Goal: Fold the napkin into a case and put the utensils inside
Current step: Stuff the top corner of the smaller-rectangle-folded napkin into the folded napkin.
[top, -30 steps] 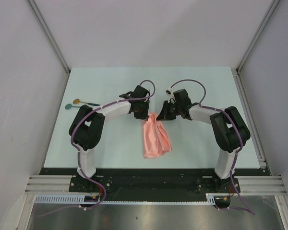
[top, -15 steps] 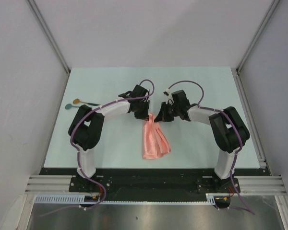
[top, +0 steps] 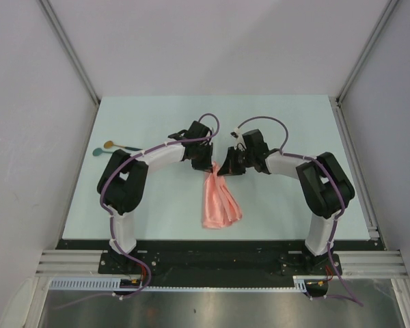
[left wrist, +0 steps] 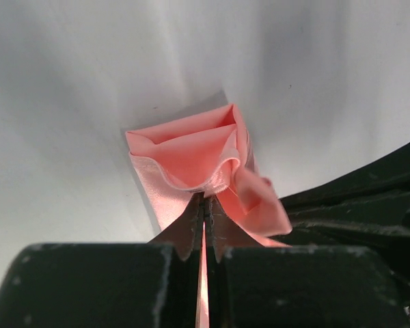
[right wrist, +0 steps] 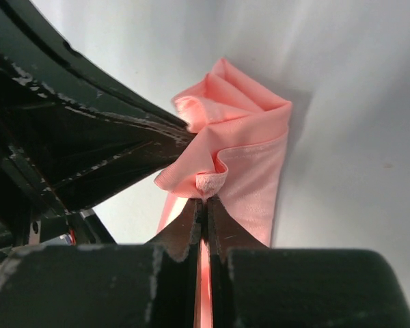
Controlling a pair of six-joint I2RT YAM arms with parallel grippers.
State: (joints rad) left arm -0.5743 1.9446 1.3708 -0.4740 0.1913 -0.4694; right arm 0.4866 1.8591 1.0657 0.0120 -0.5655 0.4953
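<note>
pink napkin (top: pixel 219 201) is bunched where you pinch it: your left gripper (left wrist: pixel 205 199) and right gripper (right wrist: pixel 203 202) each clamp its cloth, tips close together; two spoons (top: pixel 113 147) lie side by side, leftward.

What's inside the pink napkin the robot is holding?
Only its own pink folds show inside the napkin, pinched by the left gripper and right gripper. Deeper layers are covered. The two spoons lie outside, far left on the table.
</note>
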